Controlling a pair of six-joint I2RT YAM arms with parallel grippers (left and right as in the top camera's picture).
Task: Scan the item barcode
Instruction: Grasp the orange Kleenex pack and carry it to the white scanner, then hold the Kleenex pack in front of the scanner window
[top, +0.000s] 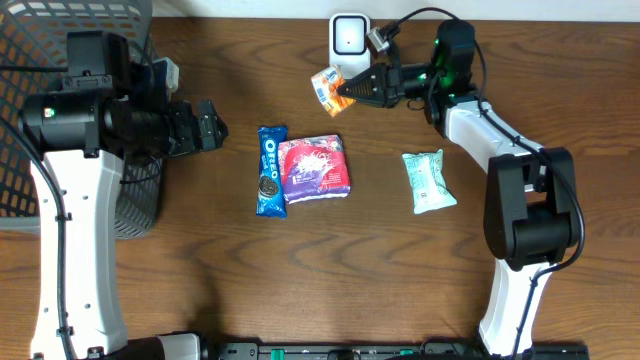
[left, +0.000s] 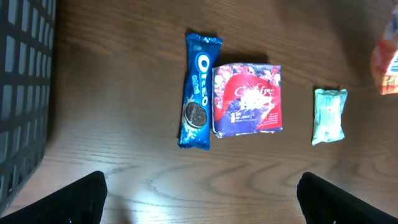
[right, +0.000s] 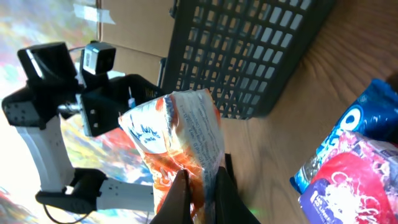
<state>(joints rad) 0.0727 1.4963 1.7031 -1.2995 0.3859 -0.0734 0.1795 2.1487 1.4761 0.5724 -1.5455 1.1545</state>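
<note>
Overhead straight down on table (top: 300, 290), left wrist downward, right wrist sideways toward basket (right: 249, 56), all sharing Oreo pack (top: 270, 170)

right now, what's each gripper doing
left gripper: open, holding nothing
right gripper: closed on the orange snack packet

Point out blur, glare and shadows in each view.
Overhead: evenly lit and sharp. Left wrist: pale glare on the table, orange packet blurred at the right edge. Right wrist: background left of the basket smeared and washed out.
</note>
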